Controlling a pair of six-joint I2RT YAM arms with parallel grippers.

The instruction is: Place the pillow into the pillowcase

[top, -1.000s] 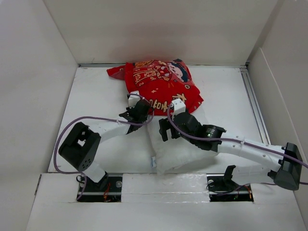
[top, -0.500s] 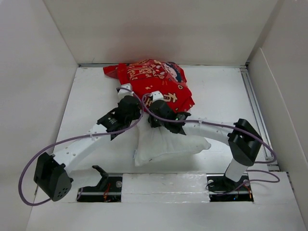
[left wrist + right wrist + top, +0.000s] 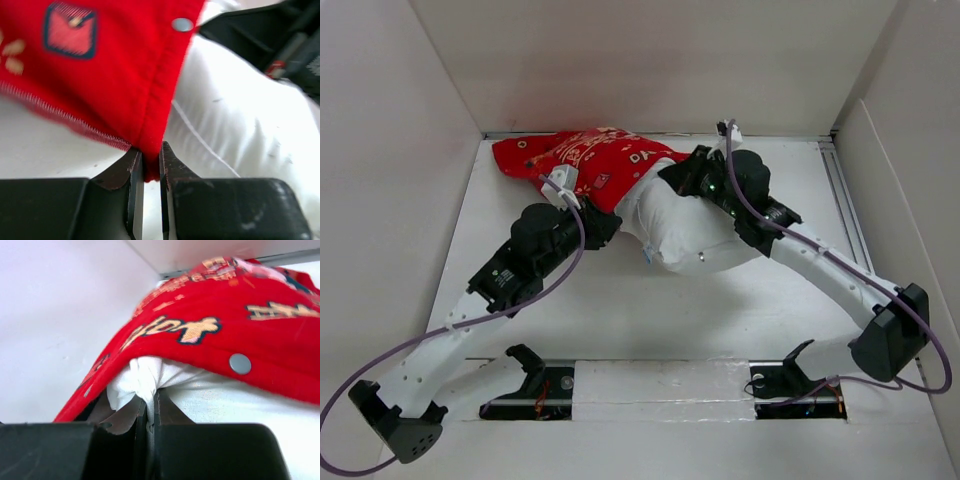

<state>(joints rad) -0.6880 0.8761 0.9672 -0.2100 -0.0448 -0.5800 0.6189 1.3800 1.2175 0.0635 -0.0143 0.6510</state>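
The red pillowcase (image 3: 582,160) is bunched near the back wall, its open end covering the far part of the white pillow (image 3: 698,238). My left gripper (image 3: 608,222) is shut on the pillowcase's lower hem (image 3: 150,150), with the pillow (image 3: 240,125) just to its right. My right gripper (image 3: 670,174) reaches in under the red cloth from the right. In the right wrist view this gripper (image 3: 151,402) is shut on a pinched fold of the pillow (image 3: 145,375), and the pillowcase (image 3: 210,332) arches over it with a metal snap (image 3: 240,363) showing.
White walls close in the table at the back and on both sides. A metal rail (image 3: 847,215) runs along the right edge. The left arm's purple cable (image 3: 380,360) loops over the near left of the table (image 3: 620,320).
Both arms have risen, taking pillow and pillowcase with them. My right gripper, open a second ago, has shut on the pillow. The pillowcase has shifted back and left.
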